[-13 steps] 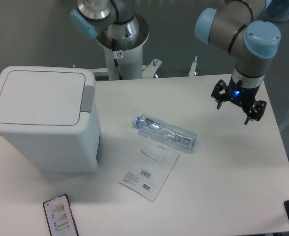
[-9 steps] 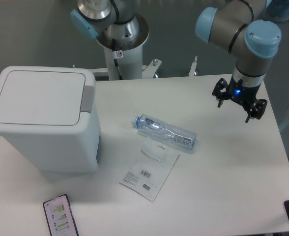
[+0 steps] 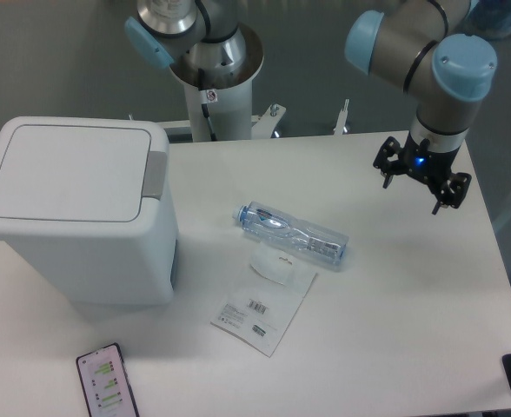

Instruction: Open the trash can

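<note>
The big white trash can (image 3: 77, 217) sits on the desk (image 3: 394, 304) with its lid flat and shut, far from the fingers (image 3: 411, 185), at the other side. The fingers are spread apart, hold nothing, and hang above the desk. Between the fingers and the can lies a clear bottle (image 3: 292, 234) on its side. A flat packet (image 3: 264, 302) touches the bottle. A phone (image 3: 107, 380) lies near the can.

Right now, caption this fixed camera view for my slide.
Open gripper hovers far right of the closed trash can; a bottle lies between.
</note>
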